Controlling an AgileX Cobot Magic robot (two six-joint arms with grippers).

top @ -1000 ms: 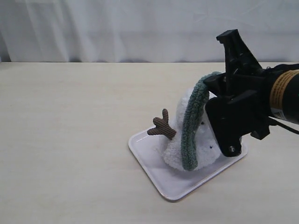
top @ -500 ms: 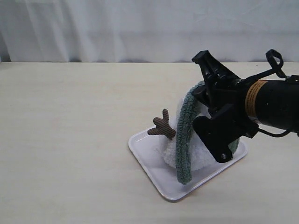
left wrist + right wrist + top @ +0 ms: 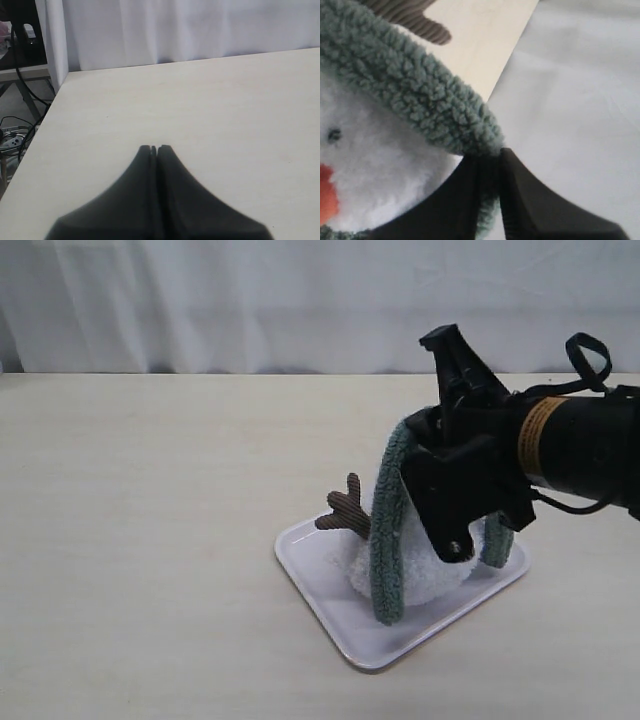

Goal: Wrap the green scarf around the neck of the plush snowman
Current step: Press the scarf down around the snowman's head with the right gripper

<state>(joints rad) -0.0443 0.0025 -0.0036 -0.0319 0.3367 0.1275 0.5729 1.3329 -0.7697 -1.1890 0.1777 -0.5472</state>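
Note:
The plush snowman [image 3: 425,565] sits on a white tray [image 3: 330,605], one brown twig arm [image 3: 345,510] sticking out to the left. The green scarf [image 3: 385,540] drapes over its top and hangs down its front; another stretch of the scarf shows on the right [image 3: 497,540]. My right gripper [image 3: 440,435] is pressed against the snowman's upper part, shut on the scarf. In the right wrist view the scarf [image 3: 410,95] runs into the right gripper [image 3: 490,160], above the snowman's face [image 3: 370,165] with its orange nose [image 3: 326,192]. My left gripper [image 3: 154,148] is shut, holding nothing, over bare table.
A light wooden table [image 3: 150,540] stretches left of the tray, with a white curtain [image 3: 250,300] behind it. The left wrist view shows the table's edge [image 3: 52,107], with cables and a frame [image 3: 20,55] beyond it.
My right gripper has carried the scarf leftward over the snowman's top. The hanging front end has shifted left, and a stretch of scarf now shows on the snowman's right side.

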